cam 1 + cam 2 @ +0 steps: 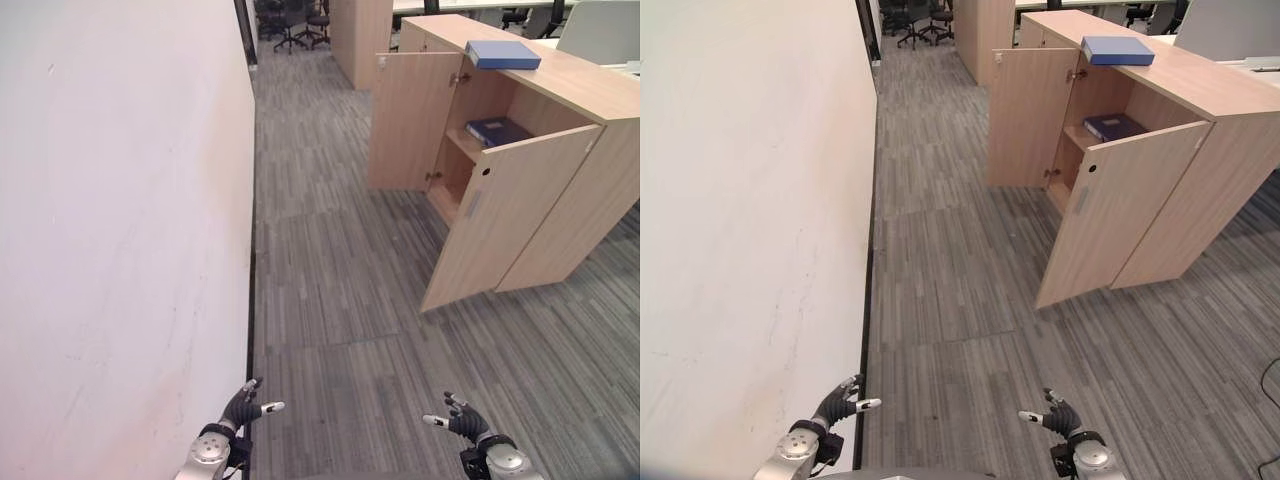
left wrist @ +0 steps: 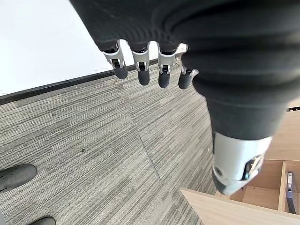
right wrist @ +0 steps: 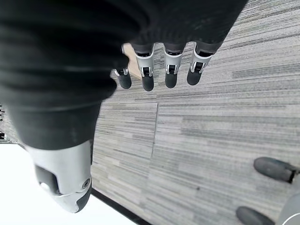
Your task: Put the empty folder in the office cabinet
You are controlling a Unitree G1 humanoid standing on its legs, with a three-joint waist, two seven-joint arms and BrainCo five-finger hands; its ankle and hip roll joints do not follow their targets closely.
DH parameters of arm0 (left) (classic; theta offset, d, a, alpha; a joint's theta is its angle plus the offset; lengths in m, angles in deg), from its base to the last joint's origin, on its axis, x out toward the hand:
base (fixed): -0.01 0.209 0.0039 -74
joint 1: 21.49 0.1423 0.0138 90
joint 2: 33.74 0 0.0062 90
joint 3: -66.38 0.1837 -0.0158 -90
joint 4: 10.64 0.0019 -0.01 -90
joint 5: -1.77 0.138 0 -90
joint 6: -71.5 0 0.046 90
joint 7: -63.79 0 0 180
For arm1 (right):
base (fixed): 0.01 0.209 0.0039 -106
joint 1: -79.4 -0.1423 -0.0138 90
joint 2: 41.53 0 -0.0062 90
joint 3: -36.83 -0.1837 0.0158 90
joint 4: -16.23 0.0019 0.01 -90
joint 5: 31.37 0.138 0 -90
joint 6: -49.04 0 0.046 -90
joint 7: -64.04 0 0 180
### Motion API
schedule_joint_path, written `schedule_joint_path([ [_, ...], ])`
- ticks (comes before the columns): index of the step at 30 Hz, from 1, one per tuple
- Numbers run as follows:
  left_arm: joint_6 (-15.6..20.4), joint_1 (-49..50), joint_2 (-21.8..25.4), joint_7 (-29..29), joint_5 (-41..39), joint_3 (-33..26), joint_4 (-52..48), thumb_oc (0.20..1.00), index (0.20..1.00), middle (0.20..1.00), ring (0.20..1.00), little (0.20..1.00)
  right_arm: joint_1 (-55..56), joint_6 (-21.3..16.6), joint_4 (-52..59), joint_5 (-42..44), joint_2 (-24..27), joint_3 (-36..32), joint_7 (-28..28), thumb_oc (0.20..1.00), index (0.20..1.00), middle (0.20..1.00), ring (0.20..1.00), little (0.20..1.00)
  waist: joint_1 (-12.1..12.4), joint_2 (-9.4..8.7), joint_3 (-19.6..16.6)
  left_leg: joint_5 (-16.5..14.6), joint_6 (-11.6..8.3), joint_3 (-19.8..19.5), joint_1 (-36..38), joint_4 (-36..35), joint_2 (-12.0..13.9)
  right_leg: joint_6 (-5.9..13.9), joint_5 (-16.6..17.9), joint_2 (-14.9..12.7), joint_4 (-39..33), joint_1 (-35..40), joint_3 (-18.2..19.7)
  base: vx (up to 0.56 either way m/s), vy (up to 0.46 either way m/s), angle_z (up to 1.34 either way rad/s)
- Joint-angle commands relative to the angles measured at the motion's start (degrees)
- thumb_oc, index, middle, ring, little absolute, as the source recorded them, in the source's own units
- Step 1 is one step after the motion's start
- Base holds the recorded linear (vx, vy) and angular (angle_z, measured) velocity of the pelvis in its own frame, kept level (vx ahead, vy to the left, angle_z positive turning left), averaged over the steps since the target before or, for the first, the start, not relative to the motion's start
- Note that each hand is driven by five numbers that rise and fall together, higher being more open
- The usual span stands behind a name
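A light blue folder (image 1: pixel 503 54) lies flat on top of the wooden office cabinet (image 1: pixel 585 95), far ahead to the right. A darker blue folder (image 1: pixel 497 131) lies on the upper shelf inside. Both cabinet doors stand open, the near door (image 1: pixel 505 225) swung toward me and the far door (image 1: pixel 412 120) swung away. My left hand (image 1: pixel 241 407) and right hand (image 1: pixel 462 418) hang low at the bottom of the eye views, far from the cabinet. In the wrist views the left hand's fingers (image 2: pixel 141 65) and the right hand's fingers (image 3: pixel 159 70) are straight and hold nothing, with carpet beyond them.
A long white wall (image 1: pixel 120 200) runs along my left. Grey striped carpet (image 1: pixel 330 300) stretches between me and the cabinet. Another wooden cabinet (image 1: pixel 360 35) and office chairs (image 1: pixel 300 25) stand at the far end of the aisle.
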Motion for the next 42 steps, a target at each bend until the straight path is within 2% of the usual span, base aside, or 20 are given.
schedule_joint_path([
  [1,1.62,-3.92,0.92,-0.29,1.37,0.52,1.12,1.0,1.0,1.0,1.0,1.0,-3.18,-2.08,1.69,2.12,1.34,1.25,0.22,1.0,1.0,1.0,1.0,1.0,1.41,-2.52,0.01,-3.19,-3.57,-5.24,-1.29,0.15,3.07,5.07,-3.48,-3.52,2.54,-1.3,4.02,0.0,0.0,0.0],
  [17,1.13,-4.19,0.97,-0.02,0.23,0.23,1.55,1.0,1.0,1.0,1.0,1.0,-2.17,-1.77,1.3,4.62,1.01,-0.13,-0.16,1.0,1.0,1.0,1.0,1.0,1.09,-2.02,0.27,-3.02,-4.76,-6.67,-1.43,1.15,4.31,3.96,-4.95,-1.98,3.81,-1.14,3.9,0.01,-0.051,0.04],
  [19,0.93,-4.29,1.19,0.0,-0.58,-0.33,1.83,1.0,1.0,1.0,1.0,1.0,-2.24,-1.73,1.23,4.79,1.06,0.03,-0.41,1.0,1.0,1.0,1.0,1.0,1.19,-2.09,0.85,-3.68,-5.48,-7.16,-2.5,4.07,4.86,3.4,-5.5,-1.21,4.96,-1.53,4.06,-0.03,-0.122,0.07],
  [20,0.4,-4.9,1.52,-0.58,-0.38,0.02,1.87,1.0,1.0,1.0,1.0,1.0,-2.76,-1.59,0.9,5.09,1.72,-0.14,-0.03,1.0,1.0,1.0,1.0,1.0,1.46,-2.27,3.13,-2.69,-6.78,-7.43,-6.99,10.92,4.88,2.84,-6.69,-0.85,5.97,-1.13,3.39,-0.13,-0.134,0.09],
  [21,0.76,-5.66,1.51,-0.75,-1.4,-0.01,1.09,1.0,1.0,1.0,1.0,1.0,-3.18,-1.87,1.52,5.24,1.91,-0.18,0.06,1.0,1.0,1.0,1.0,1.0,1.08,-2.62,4.1,-3.57,-7.33,-7.22,-8.28,12.38,5.0,2.77,-6.68,-0.99,6.76,-1.84,3.2,-0.14,-0.147,0.13],
  [24,1.04,-6.06,1.48,-0.79,-2.37,-0.4,0.83,1.0,1.0,1.0,1.0,1.0,-3.3,-2.06,1.03,5.42,2.19,-0.37,0.28,1.0,1.0,1.0,1.0,1.0,0.86,-3.28,4.93,-4.32,-8.13,-5.14,-11.38,18.44,5.31,2.0,-7.03,-1.15,6.86,-1.37,2.35,-0.03,-0.062,0.24],
  [26,1.14,-6.43,0.94,-1.17,-3.56,-0.65,0.94,1.0,1.0,1.0,1.0,1.0,-3.52,-1.8,0.57,5.6,2.85,-0.82,0.54,1.0,1.0,1.0,1.0,1.0,1.09,-3.24,6.04,-2.9,-7.45,-4.42,-14.38,21.53,4.67,1.92,-7.04,-1.63,6.67,-0.37,2.07,0.07,-0.021,0.01],
  [27,1.16,-6.42,0.73,-1.14,-3.8,-0.81,1.12,1.0,1.0,1.0,1.0,1.0,-3.53,-1.59,0.38,5.59,3.13,-1.19,0.57,1.0,1.0,1.0,1.0,1.0,1.49,-3.3,5.98,-2.96,-6.7,-3.88,-16.14,20.41,3.59,2.02,-7.42,-1.84,6.51,0.07,2.05,0.25,0.015,-0.05],
  [28,1.23,-6.13,0.81,-1.12,-3.92,-0.98,0.89,1.0,1.0,1.0,1.0,1.0,-3.42,-1.44,0.32,5.81,3.5,-1.78,0.55,1.0,1.0,1.0,1.0,1.0,2.48,-3.2,5.46,-0.98,-6.21,-3.89,-18.76,16.84,2.13,2.24,-8.12,-1.72,5.89,1.05,2.41,0.31,0.043,0.02],
  [30,1.2,-6.18,1.08,-1.18,-3.85,-0.89,0.66,1.0,1.0,1.0,1.0,1.0,-4.27,-1.4,-0.31,6.32,3.71,-1.69,0.87,1.0,1.0,1.0,1.0,1.0,3.79,-2.44,5.49,2.62,-6.24,-4.02,-22.65,12.13,2.31,2.0,-9.41,-1.03,5.4,2.41,3.52,0.29,0.068,0.03],
  [32,1.2,-6.33,1.27,-1.34,-4.0,-1.06,0.39,1.0,1.0,1.0,1.0,1.0,-4.95,-1.43,-0.73,6.45,3.61,-1.38,1.13,1.0,1.0,1.0,1.0,1.0,4.61,-2.63,5.77,3.22,-6.23,-3.9,-24.29,10.02,2.18,1.79,-10.5,-1.18,5.59,3.06,4.33,0.18,0.043,0.03],
  [33,1.2,-6.45,1.48,-1.66,-4.22,-1.58,0.24,1.0,1.0,1.0,1.0,1.0,-5.73,-1.34,-1.29,6.52,3.47,-1.0,1.39,1.0,1.0,1.0,1.0,1.0,5.61,-2.71,5.94,4.16,-6.24,-4.57,-25.97,7.23,2.56,1.58,-11.5,-1.11,5.56,3.92,5.58,0.27,0.089,-0.14],
  [34,1.2,-6.61,1.82,-2.03,-4.65,-2.19,0.16,1.0,1.0,1.0,1.0,1.0,-6.86,-1.29,-2.33,6.8,3.19,-0.93,1.77,1.0,1.0,1.0,1.0,1.0,6.78,-2.95,6.12,5.89,-6.87,-4.71,-28.79,4.6,4.17,1.41,-12.93,-1.23,5.54,5.78,7.49,0.35,0.145,-0.34],
  [36,1.13,-6.35,1.96,-2.36,-4.82,-2.78,0.68,1.0,1.0,1.0,1.0,1.0,-7.6,-1.2,-3.03,6.93,2.96,-1.07,2.08,1.0,1.0,1.0,1.0,1.0,7.57,-3.26,5.78,6.95,-7.11,-1.78,-30.38,3.95,6.58,1.99,-14.52,-2.15,5.39,8.51,8.53,0.32,0.181,-0.52],
  [38,1.08,-6.15,1.94,-2.38,-4.82,-3.03,0.9,1.0,1.0,1.0,1.0,1.0,-7.52,-1.04,-3.04,6.84,2.67,-1.09,1.99,1.0,1.0,1.0,1.0,1.0,8.03,-3.48,5.52,7.59,-7.14,-0.2,-30.23,4.13,7.42,2.34,-14.94,-2.99,5.2,9.4,8.94,0.24,0.152,-0.51],
  [39,1.12,-5.56,2.12,-2.45,-4.66,-3.48,1.52,1.0,1.0,1.0,1.0,1.0,-7.26,-1.04,-3.52,6.72,2.2,-1.04,1.7,1.0,1.0,1.0,1.0,1.0,8.26,-3.38,4.47,8.06,-7.17,0.47,-29.28,3.41,8.29,2.9,-15.19,-3.48,5.53,9.77,9.3,0.47,0.364,-0.71],
  [40,1.15,-5.47,2.19,-2.35,-4.23,-3.59,1.85,1.0,1.0,1.0,1.0,1.0,-6.13,-0.97,-3.24,6.31,1.54,-1.7,1.5,1.0,1.0,1.0,1.0,1.0,7.82,-3.57,2.91,10.94,-7.41,3.66,-28.4,3.57,9.5,4.0,-15.63,-5.12,5.62,10.43,8.93,0.51,0.414,-0.66],
  [42,1.29,-5.34,2.35,-2.12,-3.64,-3.65,1.9,1.0,1.0,1.0,1.0,1.0,-5.27,-0.84,-3.45,6.07,1.05,-2.46,1.31,1.0,1.0,1.0,1.0,1.0,7.54,-4.21,1.14,12.14,-6.92,5.86,-27.63,4.3,9.45,5.5,-15.4,-7.29,6.58,9.95,8.38,0.42,0.386,-0.07],
])
